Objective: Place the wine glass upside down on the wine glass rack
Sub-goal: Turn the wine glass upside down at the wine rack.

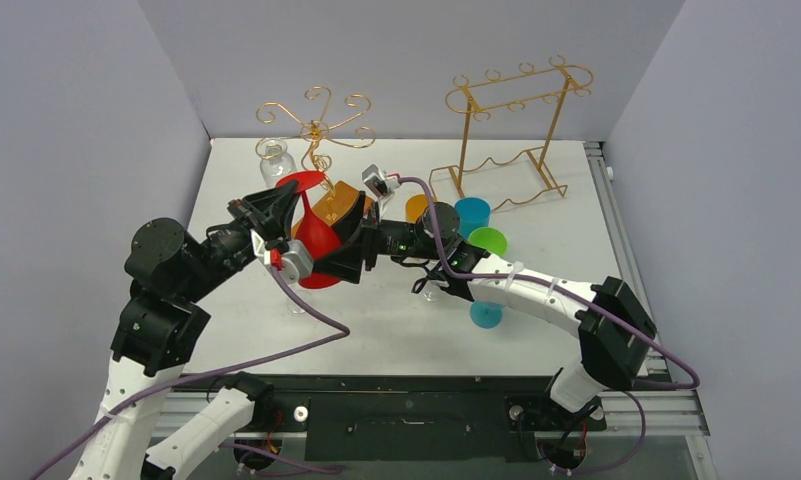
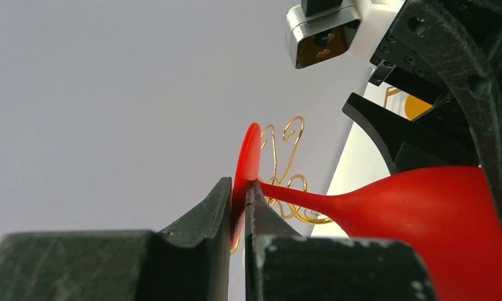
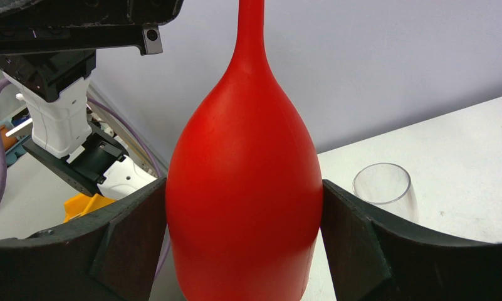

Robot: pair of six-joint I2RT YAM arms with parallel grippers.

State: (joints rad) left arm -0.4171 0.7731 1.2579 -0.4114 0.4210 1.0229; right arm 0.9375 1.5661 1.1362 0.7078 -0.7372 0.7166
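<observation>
A red wine glass [image 1: 316, 242] hangs in the air between both grippers, tilted, foot toward the back. My left gripper [image 1: 288, 197] is shut on the rim of its flat foot, as the left wrist view [image 2: 237, 195] shows. My right gripper [image 1: 348, 245] is open around the bowl, with the pads [image 3: 336, 213] on both sides of the bowl [image 3: 245, 182]. The wine glass rack [image 1: 316, 122], a gold wire tree on a brown wooden base, stands just behind the glass. Its curls show behind the foot [image 2: 287, 147].
A taller gold frame rack [image 1: 511, 130] stands at the back right. Orange [image 1: 416, 206], blue [image 1: 471, 214] and green [image 1: 489, 241] cups sit right of centre, and another blue cup [image 1: 486, 315] sits nearer. A clear glass [image 3: 386, 185] stands by the right gripper. A clear jar [image 1: 274, 160] stands by the tree rack.
</observation>
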